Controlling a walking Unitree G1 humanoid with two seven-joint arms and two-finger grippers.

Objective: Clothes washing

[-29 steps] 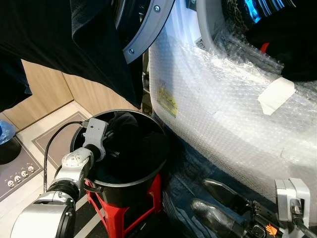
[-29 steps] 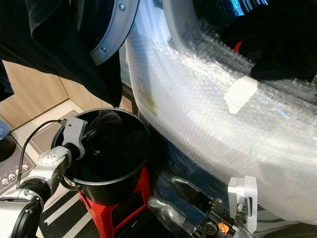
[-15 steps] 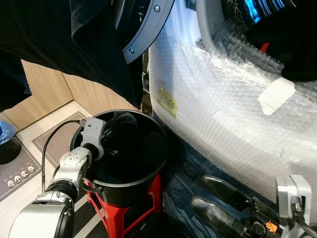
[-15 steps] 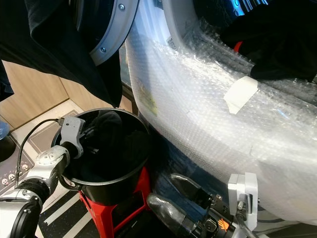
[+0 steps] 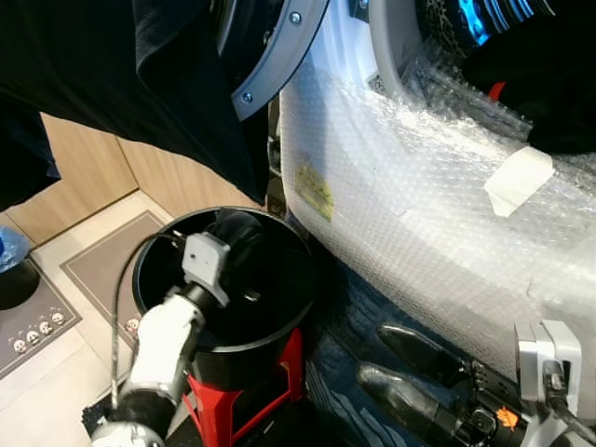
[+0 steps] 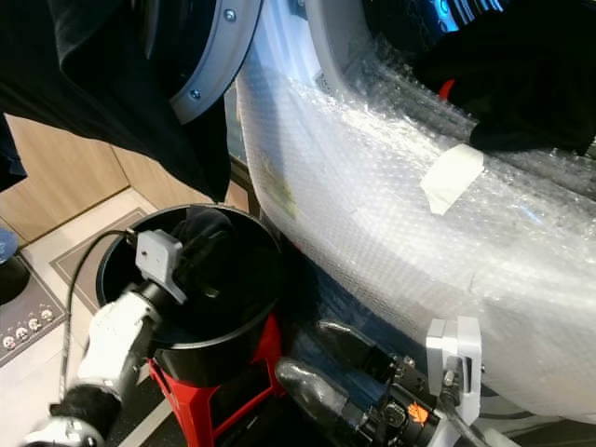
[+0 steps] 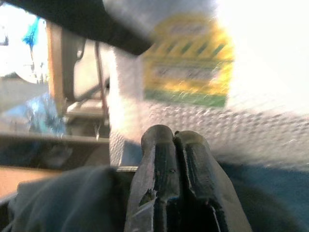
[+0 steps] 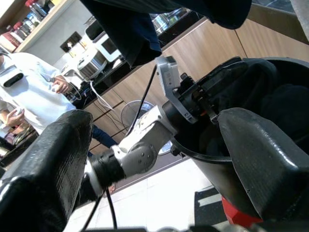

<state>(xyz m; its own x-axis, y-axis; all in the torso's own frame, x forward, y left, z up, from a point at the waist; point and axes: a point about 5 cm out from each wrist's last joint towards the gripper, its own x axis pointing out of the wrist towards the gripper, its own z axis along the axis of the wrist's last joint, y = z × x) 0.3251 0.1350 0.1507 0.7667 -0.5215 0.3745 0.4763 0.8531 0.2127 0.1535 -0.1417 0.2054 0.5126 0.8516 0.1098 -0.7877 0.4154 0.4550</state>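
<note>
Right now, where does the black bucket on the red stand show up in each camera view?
Left eye view: black bucket lower left, left gripper inside.
Right eye view: lower left.
Left wrist view: cannot tell; blurred.
Right wrist view: right side.
Shared landmark: the bubble-wrapped washer beside it.

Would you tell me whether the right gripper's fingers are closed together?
No, in the right wrist view the right gripper has its two fingers spread wide apart, holding nothing.

bucket (image 5: 279,321) on stool (image 5: 233,410) | washer (image 5: 419,214) right | clothes (image 5: 237,233) in bucket
</note>
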